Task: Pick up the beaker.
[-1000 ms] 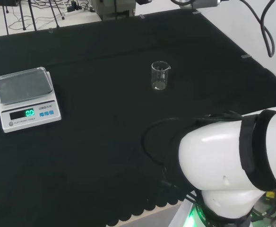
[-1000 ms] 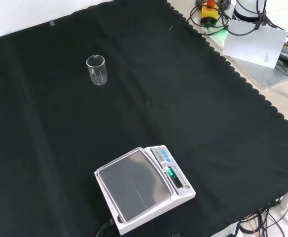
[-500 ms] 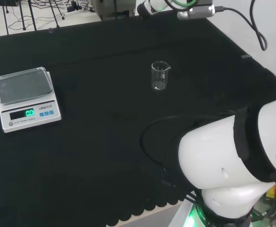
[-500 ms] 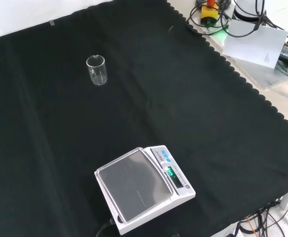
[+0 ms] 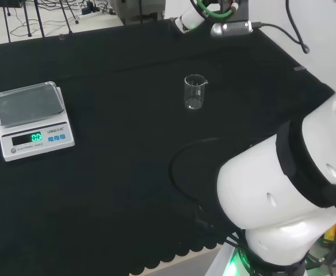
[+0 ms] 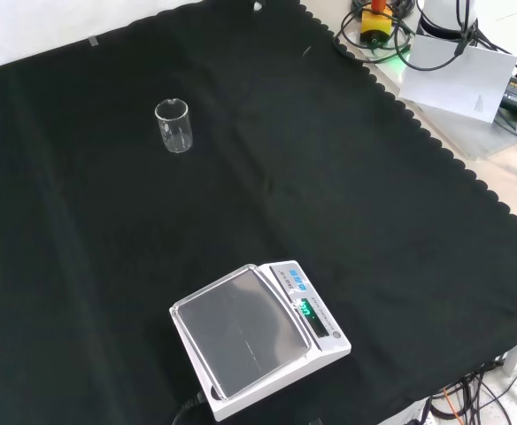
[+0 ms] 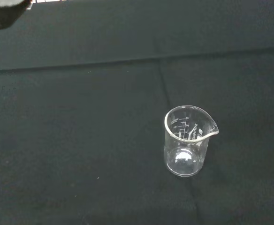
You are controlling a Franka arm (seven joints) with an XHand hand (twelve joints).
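A small clear glass beaker [image 5: 194, 92] stands upright and empty on the black cloth, toward the far middle in the head view. In the front view the beaker [image 6: 173, 126] is at the upper left. Up close in the wrist view, the beaker [image 7: 188, 140] shows printed marks and a pouring lip. Part of the hand [image 5: 186, 22] comes in at the top of the head view, above and beyond the beaker, well apart from it. Nothing is held.
A white digital scale [image 5: 33, 118] with a lit green display sits at the left of the head view; in the front view the scale [image 6: 257, 335] is near the bottom. The arm's white links [image 5: 283, 195] stand at the head view's right. Cables lie past the cloth's scalloped edge [image 6: 418, 124].
The hand and wrist have come down into the top of the head view, nearer the beaker. The arm's big link has swung upward at the right. The beaker and scale have not moved.
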